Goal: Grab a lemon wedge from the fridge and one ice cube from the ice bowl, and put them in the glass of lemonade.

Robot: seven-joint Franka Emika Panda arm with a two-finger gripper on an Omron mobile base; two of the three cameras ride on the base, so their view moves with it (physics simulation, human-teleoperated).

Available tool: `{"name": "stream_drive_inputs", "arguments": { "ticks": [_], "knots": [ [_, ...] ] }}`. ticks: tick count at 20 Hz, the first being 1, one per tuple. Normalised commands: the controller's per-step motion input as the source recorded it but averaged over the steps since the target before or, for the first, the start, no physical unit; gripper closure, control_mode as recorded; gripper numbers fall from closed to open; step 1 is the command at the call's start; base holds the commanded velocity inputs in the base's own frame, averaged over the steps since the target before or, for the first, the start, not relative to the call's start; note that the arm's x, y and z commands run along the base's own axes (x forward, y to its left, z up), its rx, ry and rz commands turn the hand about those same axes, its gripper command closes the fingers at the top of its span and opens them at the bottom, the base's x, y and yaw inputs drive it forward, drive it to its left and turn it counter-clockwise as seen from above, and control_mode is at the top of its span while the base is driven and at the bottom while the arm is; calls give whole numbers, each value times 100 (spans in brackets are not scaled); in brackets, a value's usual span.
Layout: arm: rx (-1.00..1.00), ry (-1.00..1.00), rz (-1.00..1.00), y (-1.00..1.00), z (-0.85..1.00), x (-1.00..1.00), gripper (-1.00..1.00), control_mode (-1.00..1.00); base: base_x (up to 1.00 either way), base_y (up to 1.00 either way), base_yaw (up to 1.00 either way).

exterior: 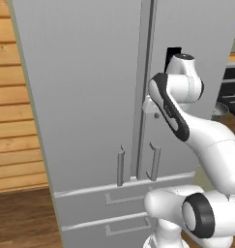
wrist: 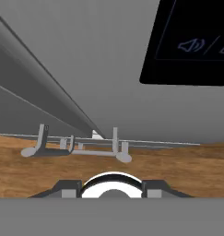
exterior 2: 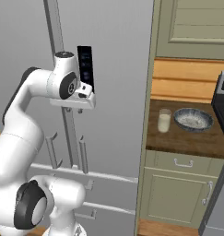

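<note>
Gripper (wrist: 112, 188) faces down along closed fridge (exterior: 90, 97); right door handle (exterior: 154, 162) hangs below it, long axis vertical. Can't tell jaw state.

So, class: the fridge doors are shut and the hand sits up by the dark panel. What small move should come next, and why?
Probably lower the hand toward the right door's handle. Both fridge doors are closed, the hand holds nothing, and it hangs beside the dark panel, well above the handles, so no grip is possible yet.
</note>
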Motion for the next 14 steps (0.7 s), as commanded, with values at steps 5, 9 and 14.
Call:
{"name": "stream_drive_inputs", "arguments": {
  "ticks": [5, 9, 14],
  "knots": [
    [2, 4, -1, 0, -2, -17, -100, -100, 0, 0, 0],
    [0, -29, -3, 2, 0, -89, -100, -100, 0, 0, 0],
    [0, -29, -9, 0, 0, -97, -100, -100, 0, 0, 0]
  ]
}}
